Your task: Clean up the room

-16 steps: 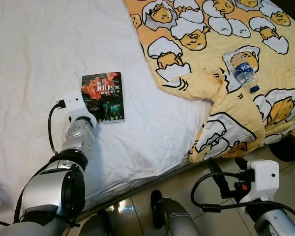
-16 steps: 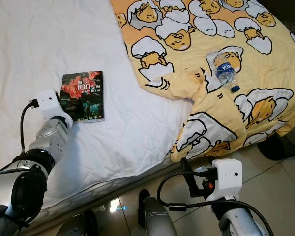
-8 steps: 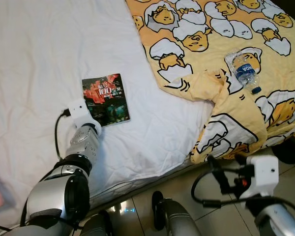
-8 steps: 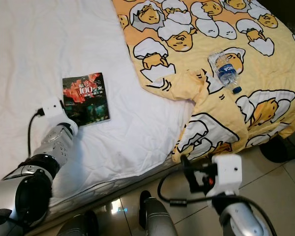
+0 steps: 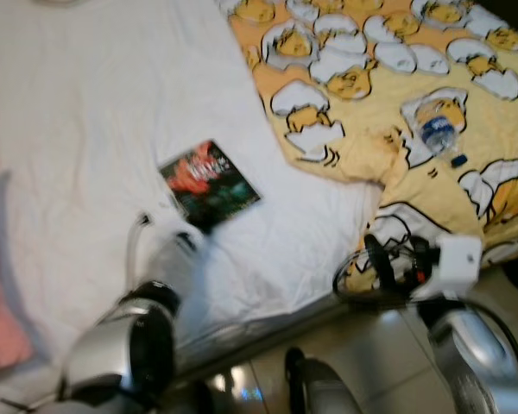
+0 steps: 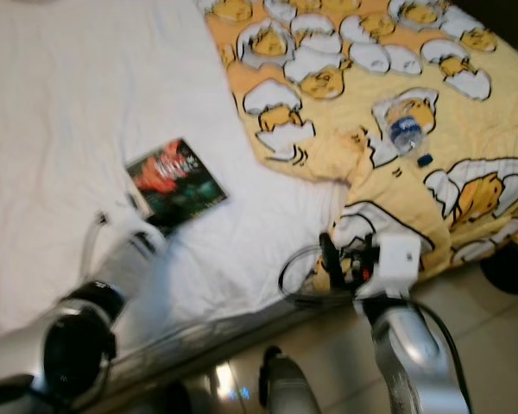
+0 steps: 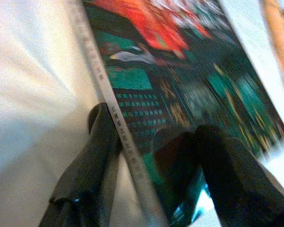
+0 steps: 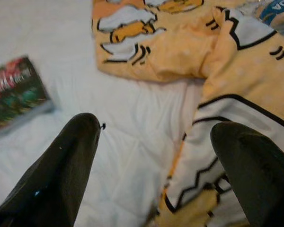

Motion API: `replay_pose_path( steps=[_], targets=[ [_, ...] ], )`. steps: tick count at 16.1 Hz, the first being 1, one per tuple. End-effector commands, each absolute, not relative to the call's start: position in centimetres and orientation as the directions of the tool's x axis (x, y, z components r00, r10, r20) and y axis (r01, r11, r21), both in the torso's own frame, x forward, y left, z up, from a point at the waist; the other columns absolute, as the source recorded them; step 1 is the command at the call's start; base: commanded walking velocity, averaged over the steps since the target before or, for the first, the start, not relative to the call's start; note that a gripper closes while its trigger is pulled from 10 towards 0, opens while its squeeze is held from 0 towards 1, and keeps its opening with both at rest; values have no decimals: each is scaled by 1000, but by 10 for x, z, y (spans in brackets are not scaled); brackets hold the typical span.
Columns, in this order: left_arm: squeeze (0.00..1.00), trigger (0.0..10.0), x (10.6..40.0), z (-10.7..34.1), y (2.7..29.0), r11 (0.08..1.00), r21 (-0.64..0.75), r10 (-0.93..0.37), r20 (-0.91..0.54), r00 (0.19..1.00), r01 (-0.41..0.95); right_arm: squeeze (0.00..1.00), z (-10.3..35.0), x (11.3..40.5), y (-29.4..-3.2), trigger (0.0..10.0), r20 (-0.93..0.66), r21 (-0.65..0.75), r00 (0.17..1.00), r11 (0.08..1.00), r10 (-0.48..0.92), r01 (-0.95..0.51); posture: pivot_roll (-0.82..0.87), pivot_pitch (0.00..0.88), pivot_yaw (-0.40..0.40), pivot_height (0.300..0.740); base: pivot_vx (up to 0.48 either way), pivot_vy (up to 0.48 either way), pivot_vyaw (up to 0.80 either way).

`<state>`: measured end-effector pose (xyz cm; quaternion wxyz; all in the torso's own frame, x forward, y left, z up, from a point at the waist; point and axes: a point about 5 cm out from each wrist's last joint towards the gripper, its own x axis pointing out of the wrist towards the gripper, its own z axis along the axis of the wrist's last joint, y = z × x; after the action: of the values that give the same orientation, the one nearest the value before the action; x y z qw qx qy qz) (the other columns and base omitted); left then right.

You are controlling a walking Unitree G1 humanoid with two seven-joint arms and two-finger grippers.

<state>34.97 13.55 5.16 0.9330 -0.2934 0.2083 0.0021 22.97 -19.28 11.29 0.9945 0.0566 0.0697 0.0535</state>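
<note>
The book [image 5: 211,182] lay flat on the white sheet [image 5: 86,129], tilted, approx. in the middle of the bed. In the left wrist view the left gripper [image 7: 154,151] was at the book's near corner: 1 finger [image 7: 92,156] lay on the sheet just beside the spine edge, the other [image 7: 227,175] sat over the cover, so the 2 fingers were spread w/ the book's edge between them. They straddled it; whether they already pressed on it, I could not tell. The left arm in the head views was blurred.

The right gripper [image 8: 156,165] hung near the bed's edge, its 2 fingers held wide apart and gripping nothing. Between them showed the sheet and the fold of the yellow blanket [image 5: 388,103], w/ the book off to 1 side.

The blanket w/ egg cartoons covered the right part of the bed, and a plastic water bottle [image 5: 435,129] lay on it, well apart from the book. Left of the book the sheet was open; a pink cloth [image 5: 0,293] lay at the far left edge. The tiled floor [image 5: 363,362] ran along the bed's near edge.
</note>
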Motion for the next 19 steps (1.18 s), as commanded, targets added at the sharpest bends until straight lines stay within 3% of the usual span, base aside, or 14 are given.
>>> replay_pose_path(
  steps=[1,4,9,12,15,18,19],
  targets=[
    [0,0,345,46,128,830,-548,-164,-411,897,-100,0,109,231,-198,10000,-135,125,986,989,95,-78,-400,63,39,740,0,0,0],
    [0,0,352,55,128,792,-604,-175,-358,917,-85,0,112,254,-195,10000,-85,135,992,987,95,-83,-357,0,57,740,0,0,0],
    [0,0,366,78,139,765,-640,-148,-273,951,-64,0,110,273,-190,10000,-58,149,993,984,102,-93,-300,0,68,740,0,0,0],
    [0,0,375,97,163,884,-467,-103,-215,971,-9,0,109,288,-187,10000,-27,161,995,983,91,-86,-250,0,84,740,0,0,0],
    [0,0,377,106,187,949,-315,-45,-204,978,-22,0,107,298,-183,10000,-19,170,995,981,102,-97,-209,0,76,740,0,0,0],
    [0,0,377,107,194,964,-264,-33,-213,977,-25,0,107,304,-179,10000,-4,168,994,980,111,-109,-201,0,77,740,0,0,0],
    [0,7765,377,107,194,967,-254,-30,-215,976,-26,0,107,304,-179,10000,-2,169,994,980,110,-108,-200,0,76,740,0,0,0]
  ],
)
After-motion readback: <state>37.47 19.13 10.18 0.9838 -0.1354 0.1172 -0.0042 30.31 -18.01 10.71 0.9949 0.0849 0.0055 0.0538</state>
